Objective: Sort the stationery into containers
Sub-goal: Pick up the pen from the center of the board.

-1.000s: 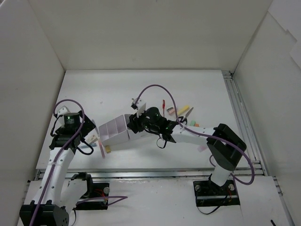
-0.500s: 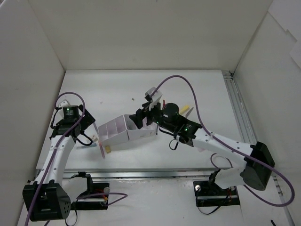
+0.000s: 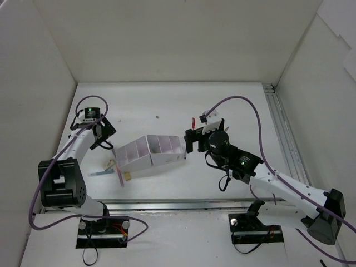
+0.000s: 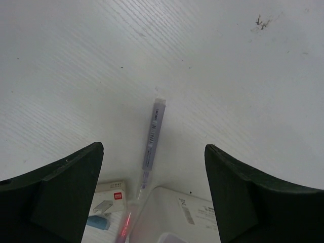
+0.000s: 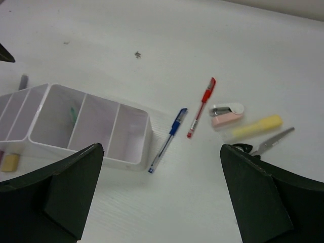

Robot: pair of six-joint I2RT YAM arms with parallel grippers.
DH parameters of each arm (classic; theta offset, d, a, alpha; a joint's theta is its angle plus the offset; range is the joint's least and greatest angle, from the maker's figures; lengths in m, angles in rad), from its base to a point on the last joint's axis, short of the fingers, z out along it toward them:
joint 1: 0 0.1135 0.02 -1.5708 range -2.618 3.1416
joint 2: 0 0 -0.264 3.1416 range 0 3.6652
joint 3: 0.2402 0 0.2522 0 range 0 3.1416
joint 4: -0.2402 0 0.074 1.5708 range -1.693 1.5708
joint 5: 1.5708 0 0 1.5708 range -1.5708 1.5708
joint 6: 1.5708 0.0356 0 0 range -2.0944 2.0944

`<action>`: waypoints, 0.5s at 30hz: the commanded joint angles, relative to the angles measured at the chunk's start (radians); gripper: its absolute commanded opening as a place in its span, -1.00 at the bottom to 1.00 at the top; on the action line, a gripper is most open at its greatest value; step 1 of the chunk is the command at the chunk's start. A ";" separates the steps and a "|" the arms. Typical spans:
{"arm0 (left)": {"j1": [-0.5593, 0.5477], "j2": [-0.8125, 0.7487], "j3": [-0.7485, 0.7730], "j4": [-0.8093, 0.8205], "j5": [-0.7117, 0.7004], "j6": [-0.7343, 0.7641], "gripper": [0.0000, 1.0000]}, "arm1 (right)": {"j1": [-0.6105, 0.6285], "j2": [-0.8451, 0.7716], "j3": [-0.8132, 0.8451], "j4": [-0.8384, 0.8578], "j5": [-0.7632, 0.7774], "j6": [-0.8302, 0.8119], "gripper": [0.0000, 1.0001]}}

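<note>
The white organizer [image 3: 151, 152] lies mid-table, a row of joined compartments [image 5: 81, 124] with a green item [image 5: 72, 115] in one. My left gripper [image 3: 103, 133] hovers open at its left end, above a grey pen [image 4: 152, 144] that lies on the table beside the organizer's corner [image 4: 177, 215]. My right gripper [image 3: 190, 142] is open just right of the organizer and holds nothing. Below it lie a blue pen [image 5: 168, 132], a red pen [image 5: 201, 106], a yellow marker [image 5: 255, 126] and scissors [image 5: 271, 142].
A pink stapler [image 5: 227, 114] sits beside the red pen. Left of the organizer are a small staples box [image 4: 109, 200], a blue item [image 4: 96, 221], a pink pen [image 3: 120, 177] and a pale eraser [image 3: 127, 177]. White walls enclose the table on three sides.
My right gripper has drawn back from above the organizer to its right end and opened. The left gripper has moved toward the far side, its jaws narrowing a little.
</note>
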 commanded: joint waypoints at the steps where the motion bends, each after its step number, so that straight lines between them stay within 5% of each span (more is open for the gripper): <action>1: 0.005 0.060 0.063 0.008 -0.011 -0.013 0.52 | -0.026 -0.069 -0.016 -0.026 0.125 0.049 0.96; 15: -0.035 0.238 0.104 -0.019 -0.025 -0.053 -0.16 | -0.068 -0.108 -0.057 -0.075 0.148 0.096 0.96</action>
